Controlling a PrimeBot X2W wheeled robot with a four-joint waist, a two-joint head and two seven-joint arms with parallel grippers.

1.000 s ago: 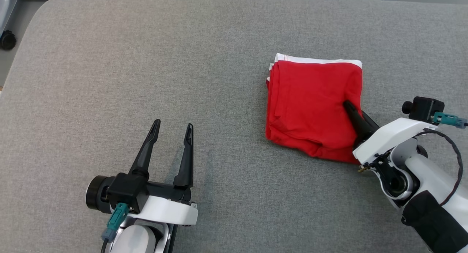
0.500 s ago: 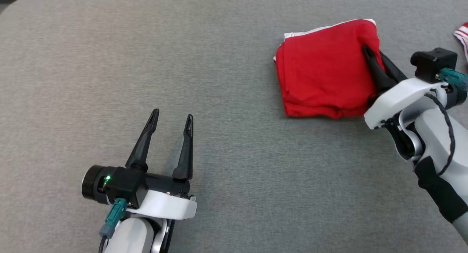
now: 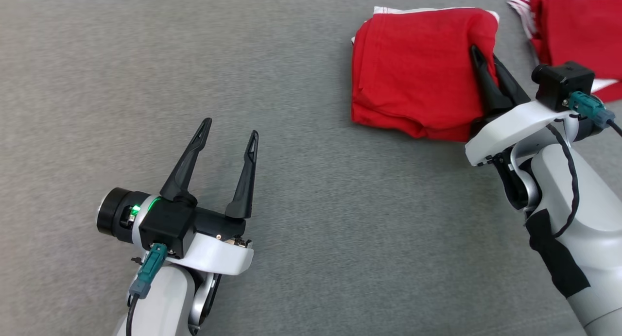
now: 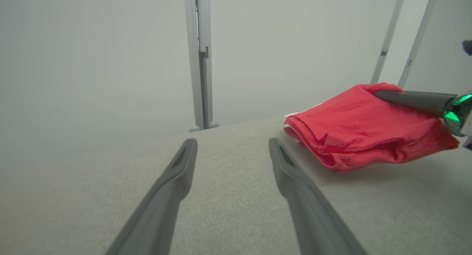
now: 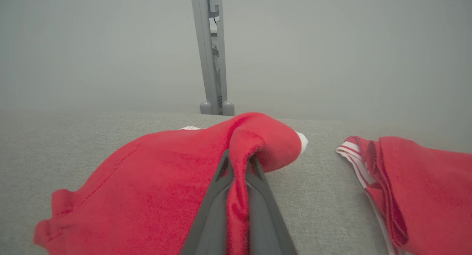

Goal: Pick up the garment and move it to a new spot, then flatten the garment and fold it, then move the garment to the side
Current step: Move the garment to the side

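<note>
Head view: the garment (image 3: 413,69), red and folded to a rough square with a white edge along its far side, lies at the upper right of the grey surface (image 3: 291,83). The right gripper (image 3: 483,57) reaches in from the lower right, its fingers pinched together on a fold at the garment's right edge, where the cloth humps up. A second garment (image 3: 573,25), red with white stripes, lies in the top right corner, with a strip of surface between the two. The left gripper (image 3: 231,128) sits at the lower left over bare surface, well apart from the garment, its fingers spread wide with nothing between them. A green light shows on its wrist

Left wrist view: the left gripper's two fingers point across the surface with a wide gap between them. The garment (image 4: 354,126) is ahead to the right, its stacked layers showing at the near edge. One dark finger of the right gripper lies along its raised right end. Whether the low left end touches the surface I cannot tell. A grey post (image 4: 201,59) stands beyond the far edge

Right wrist view: the right gripper (image 5: 239,159) is clamped on a ridge of red cloth that rises between its fingers and bulges over their tips. The rest of the garment (image 5: 147,181) spreads to the left. The second garment (image 5: 424,181) lies to the right, apart from it
</note>
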